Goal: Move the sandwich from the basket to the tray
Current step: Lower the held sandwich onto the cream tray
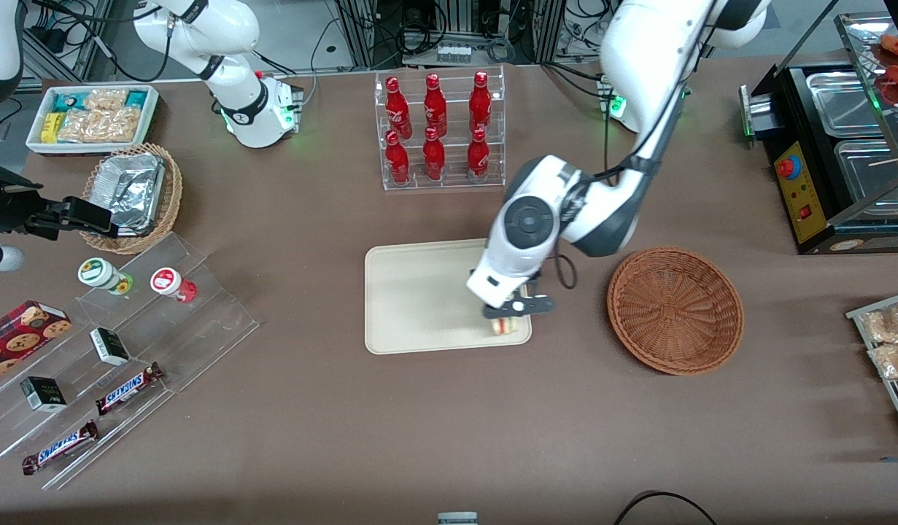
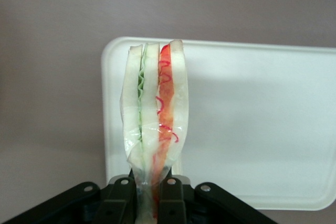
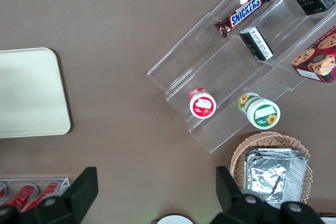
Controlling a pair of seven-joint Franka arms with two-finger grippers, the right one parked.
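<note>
Gripper (image 1: 508, 312): over the tray's corner nearest the front camera and the reddish-brown basket; jaws nearly closed, pinching the sandwich by one narrow end.
Sandwich (image 2: 154, 116): held in the jaws, wrapped in clear film — pale bread slices with a green layer and a red layer on edge, pointing away from the wrist camera; in the front view only a small part shows under the gripper (image 1: 502, 326), over the tray's corner; contact with the tray cannot be told.
Tray (image 1: 419, 299): beige, rounded corners, low rim, flat on the brown surface (image 1: 449, 423) near its middle; bare away from the corner under the gripper.
Reddish-brown wicker basket (image 1: 675, 310): at about 3 o'clock from the tray in the front view, near it but not touching; nothing visible inside.
Clear rack of red bottles (image 1: 440, 130): at 12 o'clock from the tray, six bottles in two rows.
Tan wicker basket with foil container (image 1: 135, 193): toward the parked arm's end — at roughly 10 o'clock from the tray.
White bin of snack packets (image 1: 91, 117): just farther from the front camera than the tan basket.
Clear stepped display (image 1: 128, 350): at about 9 o'clock from the tray, carrying two small cups, small dark boxes and Snickers bars (image 1: 130, 388).
</note>
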